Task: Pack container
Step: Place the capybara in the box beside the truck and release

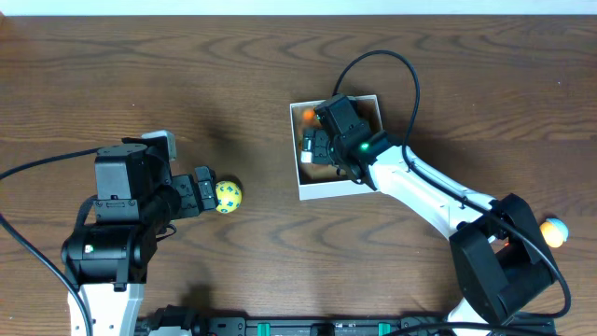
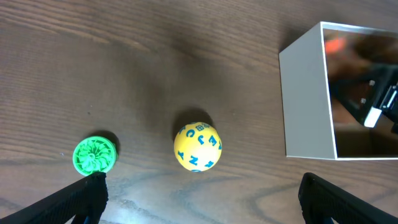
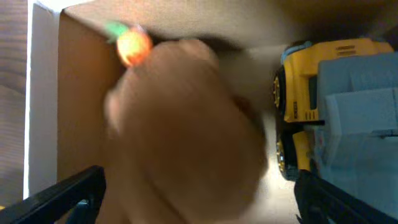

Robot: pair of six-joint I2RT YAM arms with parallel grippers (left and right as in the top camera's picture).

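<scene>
Black right pincer (image 3: 199, 190) agape inside container (image 1: 324, 192)

The table (image 1: 280, 56) is matt wood grain, the container (image 1: 326, 192) smooth cardboard

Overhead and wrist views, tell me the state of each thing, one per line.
Container: open, no lid, toys inside.
Yellow truck: inside container.
Orange toy: inside container.
Lettered ball: loose on table.
Green toy: loose on table.
Orange ball: loose on table, far right.
Left gripper: open, empty.
Right gripper: open, inside container.

Soft, even light, faint shadows on the table (image 1: 280, 56); right wrist view badly blurred up close.
</scene>
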